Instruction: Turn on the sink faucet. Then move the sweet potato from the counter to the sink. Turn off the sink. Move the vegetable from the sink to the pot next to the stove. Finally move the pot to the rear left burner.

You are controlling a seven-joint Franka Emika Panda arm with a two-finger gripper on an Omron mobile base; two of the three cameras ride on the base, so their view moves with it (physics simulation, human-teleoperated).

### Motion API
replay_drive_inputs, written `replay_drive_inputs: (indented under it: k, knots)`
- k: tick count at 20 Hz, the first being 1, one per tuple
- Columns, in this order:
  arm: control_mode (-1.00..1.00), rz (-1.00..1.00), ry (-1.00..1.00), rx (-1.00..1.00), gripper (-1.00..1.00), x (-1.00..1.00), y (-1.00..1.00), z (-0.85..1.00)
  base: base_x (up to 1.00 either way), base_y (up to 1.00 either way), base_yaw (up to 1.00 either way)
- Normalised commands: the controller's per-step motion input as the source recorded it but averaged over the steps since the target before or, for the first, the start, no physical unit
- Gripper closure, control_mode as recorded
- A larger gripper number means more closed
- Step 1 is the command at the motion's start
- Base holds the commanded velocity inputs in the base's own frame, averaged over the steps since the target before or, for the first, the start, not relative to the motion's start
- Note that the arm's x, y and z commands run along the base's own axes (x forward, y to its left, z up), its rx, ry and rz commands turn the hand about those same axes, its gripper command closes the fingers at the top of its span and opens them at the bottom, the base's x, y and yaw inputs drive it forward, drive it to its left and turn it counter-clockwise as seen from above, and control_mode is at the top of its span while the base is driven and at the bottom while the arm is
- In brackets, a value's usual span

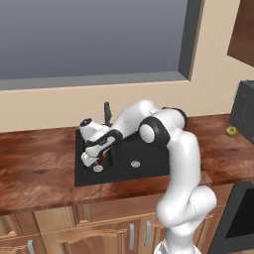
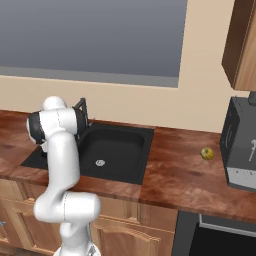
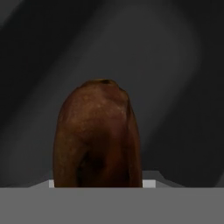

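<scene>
My gripper [image 1: 95, 159] is reaching down into the left part of the black sink [image 1: 149, 156], shut on the sweet potato [image 1: 102, 158]. The hand view shows the brown, rough-skinned sweet potato [image 3: 97, 138] close up between the jaws, covering the fingertips, with the dark sink wall behind it. The dark faucet [image 1: 106, 113] stands at the sink's back edge, just behind my forearm. From the right base view I see the faucet [image 2: 81, 107] and the sink [image 2: 122, 142], with the arm's upper links hiding the hand. I cannot tell whether water runs. The pot is out of view.
A small yellow-green fruit [image 2: 207, 153] lies on the wooden counter [image 2: 180, 170] to the right of the sink, near a dark appliance [image 2: 241, 145]. A dark oven front [image 1: 240, 213] shows at the lower right. A window spans the wall behind the sink.
</scene>
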Motion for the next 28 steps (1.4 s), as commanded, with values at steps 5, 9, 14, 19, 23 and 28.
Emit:
replay_drive_inputs:
  k: [5, 9, 14, 19, 23, 28]
  knots:
    - [-1.0, 0.0, 0.0, 0.0, 1.0, 0.19, 0.0, -0.19, 0.0, 0.0, 0.0]
    - [-1.0, 0.0, 0.0, 0.0, 1.0, 0.19, 0.0, -0.18, 0.0, 0.0, 0.0]
    - [-1.0, 0.0, 0.0, 0.0, 1.0, 0.18, 0.0, -0.2, 0.0, 0.0, 0.0]
    - [-1.0, 0.0, 0.0, 0.0, 1.0, 0.18, 0.0, -0.21, 0.0, 0.0, 0.0]
    - [-1.0, 0.0, 0.0, 0.0, 1.0, 0.16, 0.0, -0.2, 0.0, 0.0, 0.0]
    - [-1.0, 0.04, 0.0, 0.0, 1.0, 0.1, 0.0, -0.23, 0.0, 0.0, 0.0]
